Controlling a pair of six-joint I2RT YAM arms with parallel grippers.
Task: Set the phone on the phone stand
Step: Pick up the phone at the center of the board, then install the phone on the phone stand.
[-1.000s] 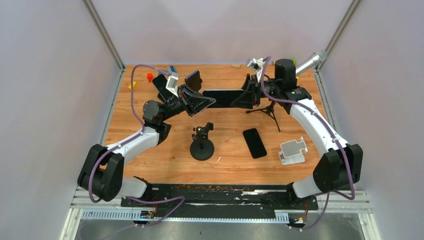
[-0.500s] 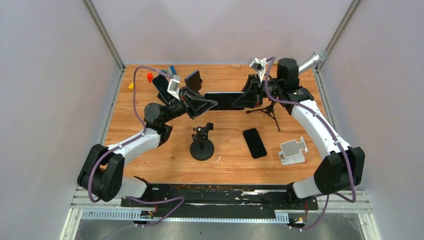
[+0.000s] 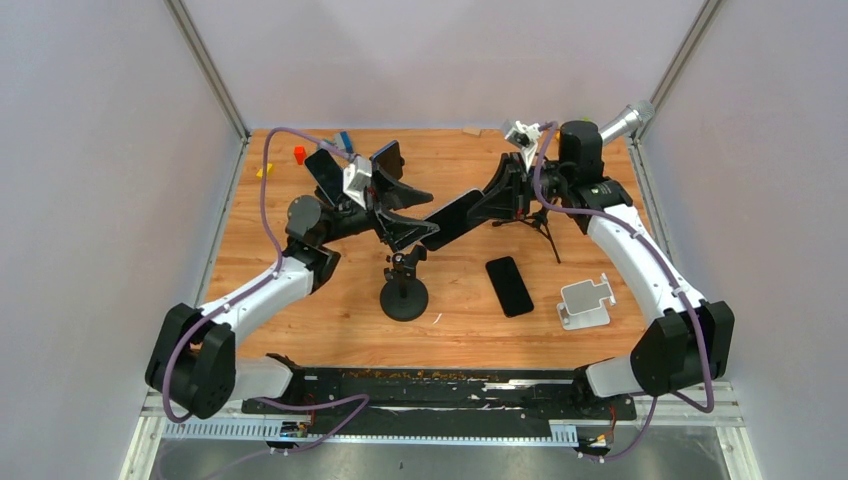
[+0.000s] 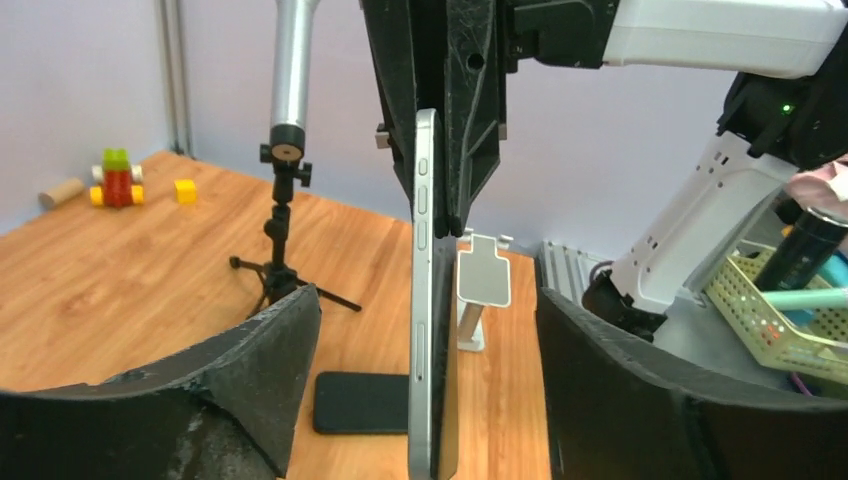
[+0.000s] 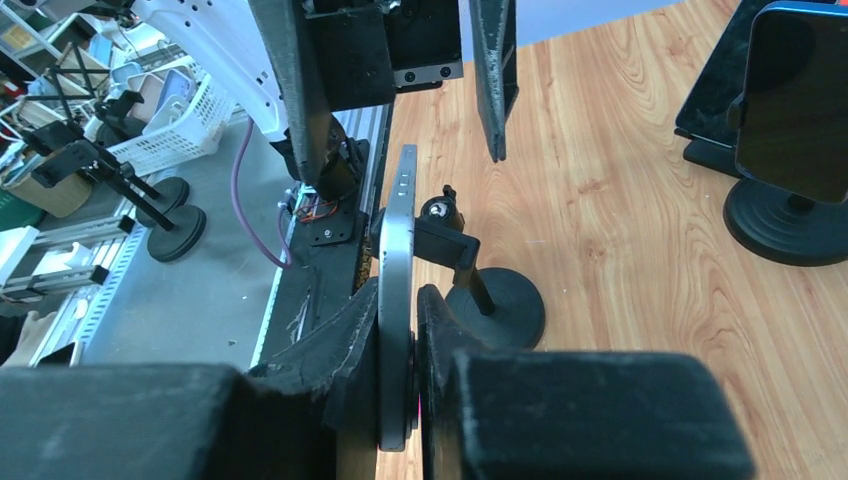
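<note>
- Two grippers meet above the bench's [image 3: 480, 330] middle: your right gripper [image 3: 490, 203] clamps the phone [image 3: 452, 214]; your left gripper [image 3: 434, 212] stands spread around it, not touching.
- One end-grip only: the tilted phone could slip or swing, missing the black phone stand [image 3: 405, 288] below.

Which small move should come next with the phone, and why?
Probably close the left gripper on the phone: its jaws stand open, clear of the phone on both sides, and the right gripper alone clamps it near the empty black stand.
</note>
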